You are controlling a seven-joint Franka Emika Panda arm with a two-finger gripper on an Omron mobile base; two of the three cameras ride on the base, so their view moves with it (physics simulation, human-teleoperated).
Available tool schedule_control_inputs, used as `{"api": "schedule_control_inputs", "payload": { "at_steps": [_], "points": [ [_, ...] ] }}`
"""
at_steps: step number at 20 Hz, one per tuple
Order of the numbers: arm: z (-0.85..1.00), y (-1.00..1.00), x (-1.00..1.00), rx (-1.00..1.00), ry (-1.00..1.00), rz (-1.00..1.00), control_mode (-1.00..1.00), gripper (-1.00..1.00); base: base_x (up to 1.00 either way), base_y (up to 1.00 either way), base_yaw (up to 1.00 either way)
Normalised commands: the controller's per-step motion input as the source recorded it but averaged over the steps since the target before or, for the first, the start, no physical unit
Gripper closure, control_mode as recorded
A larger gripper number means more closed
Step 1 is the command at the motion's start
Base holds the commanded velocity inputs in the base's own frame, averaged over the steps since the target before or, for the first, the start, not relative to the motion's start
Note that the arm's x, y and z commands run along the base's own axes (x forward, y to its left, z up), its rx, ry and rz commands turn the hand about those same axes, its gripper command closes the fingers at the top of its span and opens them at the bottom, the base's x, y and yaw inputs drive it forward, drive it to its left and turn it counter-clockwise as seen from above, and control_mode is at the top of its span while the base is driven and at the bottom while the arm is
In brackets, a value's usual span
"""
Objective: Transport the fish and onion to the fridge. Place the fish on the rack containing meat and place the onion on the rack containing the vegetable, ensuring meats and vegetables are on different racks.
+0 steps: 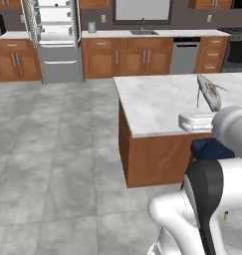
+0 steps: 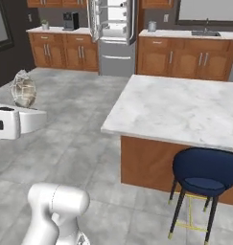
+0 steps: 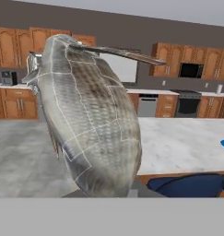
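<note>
Closest to the hand camera hangs the fish (image 3: 88, 115), a grey scaled body standing nearly upright and blocking much of the view ahead. Jaws (image 3: 114, 193) are closed almost fully on its lower end, so the fish is held and carried clear of any support. From the left base view the fish (image 1: 209, 92) rides above the white hand, over the marble island surface (image 1: 157, 102); the right base view shows it (image 2: 23, 89) out to the arm's left, above the tiled floor. The fridge (image 1: 55, 40) stands well apart at the far wall, doors open, white shelves showing. Judged step: transport of the fish toward the fridge, placement not yet done. Next move calls for closing the gap to the fridge and identifying the meat rack; rack contents are too small to tell from here. A blue stool (image 2: 204, 177) sits beside the island.
</note>
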Motion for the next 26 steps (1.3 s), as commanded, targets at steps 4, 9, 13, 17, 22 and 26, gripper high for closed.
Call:
{"api": "schedule_control_inputs", "payload": {
  "at_steps": [4, 9, 13, 17, 22, 26],
  "points": [
    [0.00, 0.00, 0.00, 0.00, 0.00, 0.00, 1.00, 1.00, 0.71, 1.00, -0.08],
    [0.00, 0.00, 0.00, 0.00, 0.00, 0.00, 1.00, 1.00, 0.70, 1.00, -0.11],
    [0.00, 0.00, 0.00, 0.00, 0.00, 0.00, 1.00, 1.00, 0.98, 1.00, -0.08],
    [0.00, 0.00, 0.00, 0.00, 0.00, 0.00, 1.00, 1.00, 1.00, 1.00, -0.07],
    [0.00, 0.00, 0.00, 0.00, 0.00, 0.00, 1.00, 1.00, 1.00, 0.83, -0.05],
    [0.00, 0.00, 0.00, 0.00, 0.00, 0.00, 1.00, 1.00, 1.00, 0.03, -0.04]
  ]
}}
